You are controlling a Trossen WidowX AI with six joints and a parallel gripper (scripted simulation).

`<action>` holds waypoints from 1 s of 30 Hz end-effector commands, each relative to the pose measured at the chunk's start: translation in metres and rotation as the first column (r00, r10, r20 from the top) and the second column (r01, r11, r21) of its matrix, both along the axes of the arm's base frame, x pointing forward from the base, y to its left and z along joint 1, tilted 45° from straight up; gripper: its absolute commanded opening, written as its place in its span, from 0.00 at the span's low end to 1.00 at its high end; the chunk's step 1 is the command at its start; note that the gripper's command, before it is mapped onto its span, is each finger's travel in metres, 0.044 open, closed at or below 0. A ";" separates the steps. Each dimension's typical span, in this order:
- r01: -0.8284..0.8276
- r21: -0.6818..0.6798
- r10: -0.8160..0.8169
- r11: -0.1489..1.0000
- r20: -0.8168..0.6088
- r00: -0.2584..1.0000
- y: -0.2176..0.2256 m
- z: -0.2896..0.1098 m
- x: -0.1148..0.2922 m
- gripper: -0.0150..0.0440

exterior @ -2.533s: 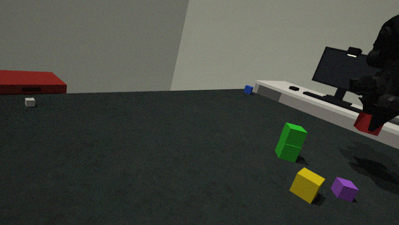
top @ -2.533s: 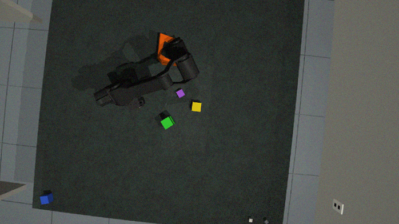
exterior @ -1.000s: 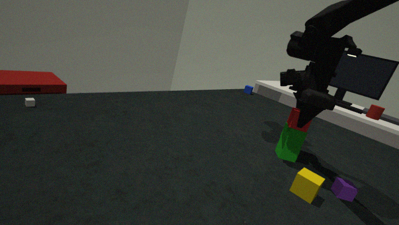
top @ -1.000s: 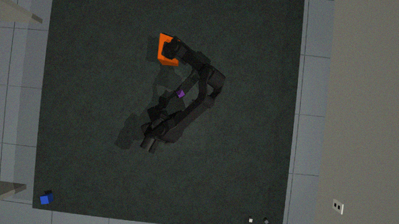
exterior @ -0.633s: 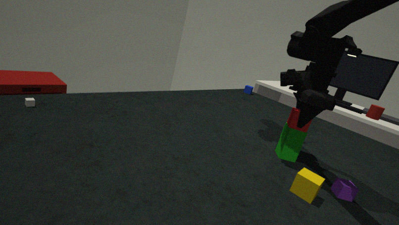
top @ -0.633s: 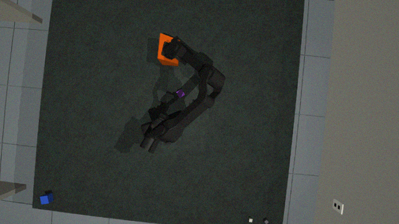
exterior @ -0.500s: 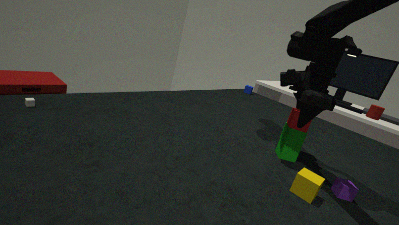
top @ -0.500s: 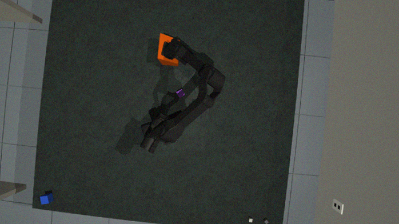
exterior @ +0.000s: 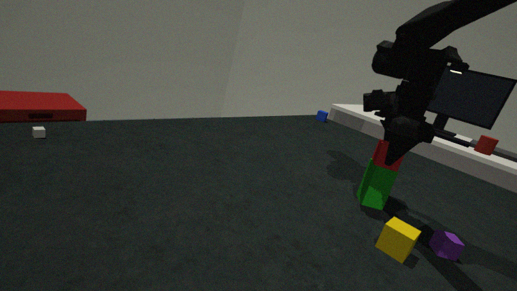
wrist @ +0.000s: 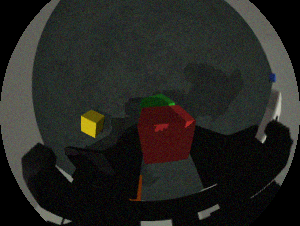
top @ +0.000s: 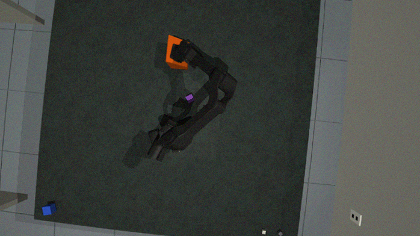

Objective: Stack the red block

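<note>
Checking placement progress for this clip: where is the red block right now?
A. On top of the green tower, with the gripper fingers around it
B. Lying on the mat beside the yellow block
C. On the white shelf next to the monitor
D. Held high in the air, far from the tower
A: the exterior view shows the red block sitting on the green tower, with the gripper closed around it.

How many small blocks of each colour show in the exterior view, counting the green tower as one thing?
Red: 2, the red block in the jaws and the red cube on the ledge
Green: 1, the green tower
Yellow: 1, the yellow block
Purple: 1, the purple block
Blue: 1, the blue block
White: 1, the white block
Total: 7
</note>
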State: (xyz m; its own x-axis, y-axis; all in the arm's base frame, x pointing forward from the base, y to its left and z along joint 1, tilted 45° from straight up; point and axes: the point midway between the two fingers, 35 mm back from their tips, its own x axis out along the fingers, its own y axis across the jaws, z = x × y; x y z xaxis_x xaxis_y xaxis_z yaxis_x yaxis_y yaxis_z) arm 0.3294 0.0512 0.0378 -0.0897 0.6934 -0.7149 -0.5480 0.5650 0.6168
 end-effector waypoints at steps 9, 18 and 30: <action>0.000 0.000 0.000 1.000 0.000 1.000 0.000 0.000 0.000 1.00; 0.000 0.000 0.000 1.000 0.000 1.000 0.000 0.000 0.000 1.00; 0.000 0.000 0.000 1.000 0.000 1.000 0.000 0.000 0.000 1.00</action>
